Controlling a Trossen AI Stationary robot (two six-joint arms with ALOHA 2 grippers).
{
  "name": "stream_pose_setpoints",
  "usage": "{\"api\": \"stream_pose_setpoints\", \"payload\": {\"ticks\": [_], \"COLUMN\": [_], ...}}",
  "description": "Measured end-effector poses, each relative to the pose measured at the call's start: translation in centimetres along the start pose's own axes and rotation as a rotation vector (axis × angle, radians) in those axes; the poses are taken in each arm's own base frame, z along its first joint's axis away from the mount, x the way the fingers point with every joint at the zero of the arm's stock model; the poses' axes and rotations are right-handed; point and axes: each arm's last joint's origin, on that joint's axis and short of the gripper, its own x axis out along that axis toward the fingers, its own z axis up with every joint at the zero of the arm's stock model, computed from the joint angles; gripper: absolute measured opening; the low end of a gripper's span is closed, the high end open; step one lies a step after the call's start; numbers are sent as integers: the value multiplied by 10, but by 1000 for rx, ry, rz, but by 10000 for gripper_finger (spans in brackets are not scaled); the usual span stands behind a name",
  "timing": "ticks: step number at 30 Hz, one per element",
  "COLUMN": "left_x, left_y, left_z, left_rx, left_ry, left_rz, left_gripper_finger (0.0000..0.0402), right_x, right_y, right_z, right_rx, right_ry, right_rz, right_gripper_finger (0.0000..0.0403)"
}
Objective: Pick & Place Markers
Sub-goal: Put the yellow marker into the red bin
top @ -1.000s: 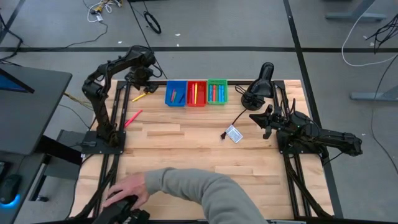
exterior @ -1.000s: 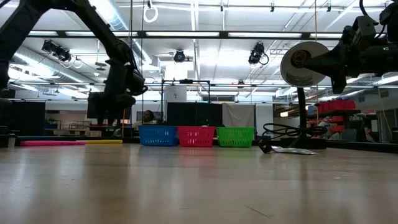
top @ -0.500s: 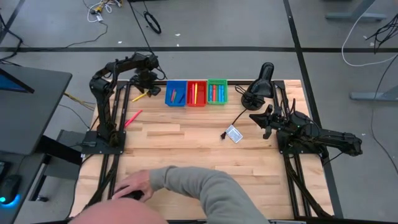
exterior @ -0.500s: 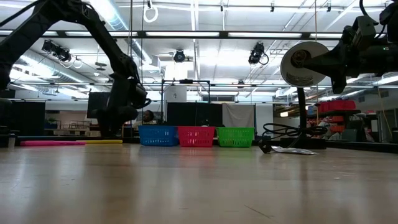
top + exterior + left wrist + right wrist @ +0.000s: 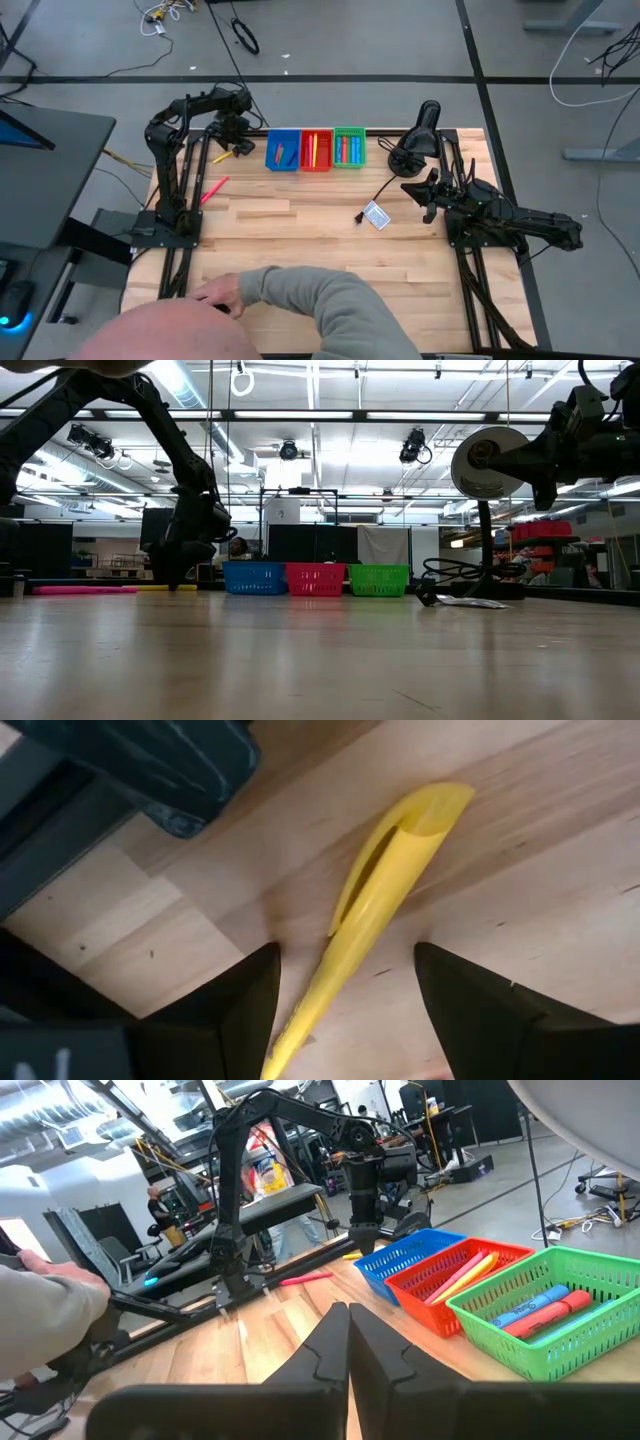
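A yellow marker [image 5: 385, 880] lies flat on the wood at the table's far left [image 5: 221, 156]. My left gripper [image 5: 345, 960] points down over it, open, with one finger on either side of the marker and neither touching it. The low view shows this gripper [image 5: 178, 575] just above the tabletop. A pink marker [image 5: 214, 189] lies nearer, by the left edge. More markers lie in the blue bin [image 5: 283, 150], red bin [image 5: 316, 150] and green bin [image 5: 349, 148]. My right gripper [image 5: 348, 1342] rests shut at the table's right [image 5: 418, 190].
A person's grey sleeve [image 5: 325, 310] and hand [image 5: 215, 294] reach over the near edge. A white-and-blue card with a cable [image 5: 376, 215] lies right of centre. A black stand [image 5: 420, 135] is at the far right. Bare wood fills the middle.
My left gripper has come down toward the yellow marker, still open, until its fingers stand low on either side of it. The marker has not moved. The person's hand at the near edge has shifted a little.
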Motion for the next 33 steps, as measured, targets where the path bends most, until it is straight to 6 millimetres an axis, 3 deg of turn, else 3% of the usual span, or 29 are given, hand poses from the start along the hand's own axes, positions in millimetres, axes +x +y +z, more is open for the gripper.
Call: {"api": "stream_pose_setpoints", "payload": {"ticks": [7,10,23,33], "left_x": [1,1,2,-18], "left_y": [-1,-1,-2,-10], "left_z": [0,0,-1,-9], "left_rx": [26,62,71,37], "left_ry": [-5,-5,2,-34], "left_rz": [-14,-15,-25,-18], "left_gripper_finger": [240,221,28,40], "right_x": [0,0,0,0], "right_y": [0,0,0,0], "right_z": [0,0,0,0], "right_rx": [0,0,0,0], "right_ry": [0,0,0,0], "right_rz": [0,0,0,0], "right_gripper_finger": [11,11,11,11]}}
